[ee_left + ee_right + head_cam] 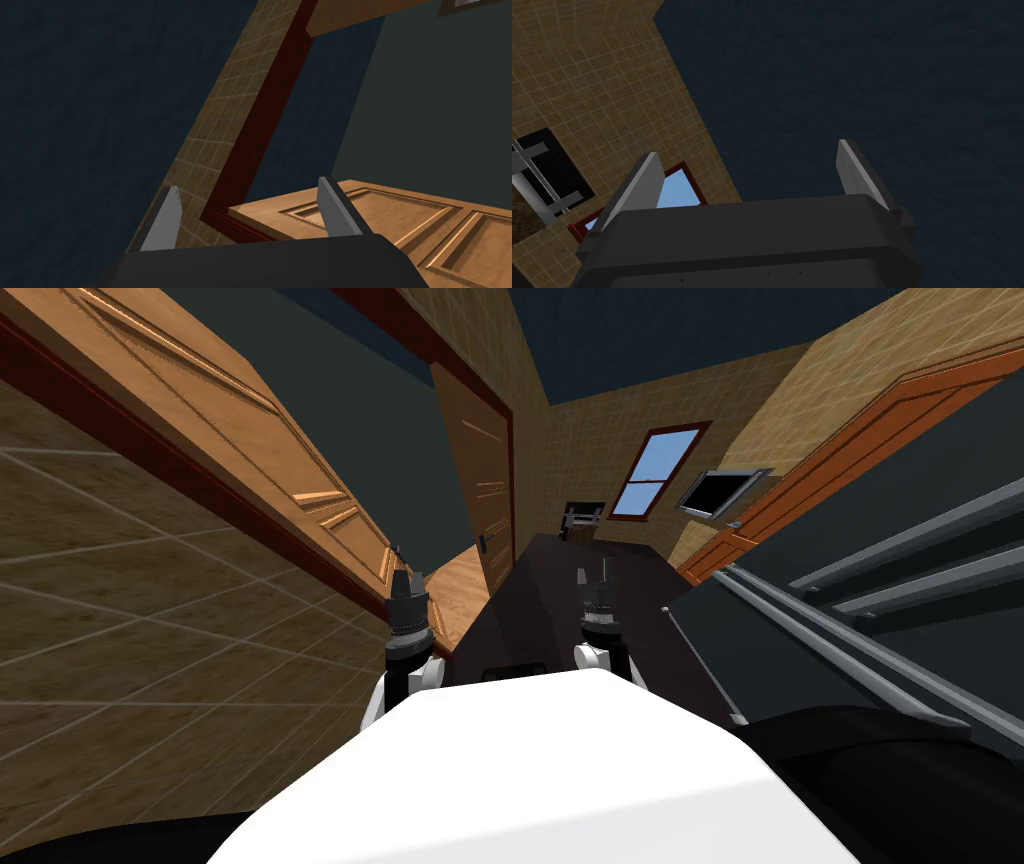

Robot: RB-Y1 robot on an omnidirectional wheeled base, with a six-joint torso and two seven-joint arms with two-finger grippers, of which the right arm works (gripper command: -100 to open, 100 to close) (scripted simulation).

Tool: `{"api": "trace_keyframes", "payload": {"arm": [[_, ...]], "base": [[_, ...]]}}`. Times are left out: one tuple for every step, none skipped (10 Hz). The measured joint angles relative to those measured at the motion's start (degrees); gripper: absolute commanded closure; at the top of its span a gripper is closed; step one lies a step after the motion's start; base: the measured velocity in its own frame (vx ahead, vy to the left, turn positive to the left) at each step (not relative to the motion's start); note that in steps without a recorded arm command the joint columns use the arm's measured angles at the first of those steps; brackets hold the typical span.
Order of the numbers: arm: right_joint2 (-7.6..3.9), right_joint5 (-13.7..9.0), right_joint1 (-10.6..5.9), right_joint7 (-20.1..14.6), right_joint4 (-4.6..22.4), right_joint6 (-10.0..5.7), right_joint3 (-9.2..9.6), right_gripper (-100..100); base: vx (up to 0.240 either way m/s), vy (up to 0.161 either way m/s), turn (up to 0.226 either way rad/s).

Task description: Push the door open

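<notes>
Left gripper (404,578) is the one that matters imo; it sits just left of centre in the head view, blades spread wide w/ nothing between them. The big brown panelled wooden door (230,418) slants from the upper left corner down toward the middle of that frame, so its long axis runs diagonally and its near end stops right by the gripper, slightly up and left of it. In the left wrist view the panelled face lies just past one finger (334,210), while the dark red door frame (270,125) rises between the two blades; can't tell if anything's actually touching the wood. Right gripper (593,571) is right of centre in the head view, blades also wide and empty, well apart from the door, so the left arm is clearly nearer. There's a 2nd brown door w/ a dark handle (480,478) further back near the centre, prob not the target. My guess: the push has to go sideways toward the frame's upper left, into the face near that close edge.
</notes>
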Motion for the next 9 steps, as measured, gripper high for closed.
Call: {"api": "trace_keyframes", "payload": {"arm": [[-0.54,0.06,-0.33,-0.10,0.67,0.14,0.16,-100],[-0.85,0.17,-0.60,-0.14,1.18,0.31,0.41,-100],[-1.12,0.32,-1.01,-0.11,1.70,0.58,0.67,-100],[-1.51,0.48,-1.01,-0.14,2.25,0.66,1.08,-100],[-1.98,0.58,-1.58,-0.24,3.05,1.01,1.28,-100],[-2.32,0.81,-2.12,-0.25,4.07,1.29,1.72,-100],[-2.58,1.01,-2.50,-0.24,4.73,1.64,2.16,-100],[-2.85,1.17,-2.80,-0.27,5.47,1.86,2.54,-100],[-3.13,1.31,-3.20,-0.34,6.25,2.07,2.84,-100]], "base": [[0.149,-0.061,0.086],[0.141,-0.090,0.067],[0.167,-0.065,0.108],[0.205,-0.044,0.161],[0.220,-0.030,0.148],[0.175,-0.039,0.131],[0.173,-0.069,0.108],[0.174,-0.074,0.090],[0.193,-0.084,0.174]]}}
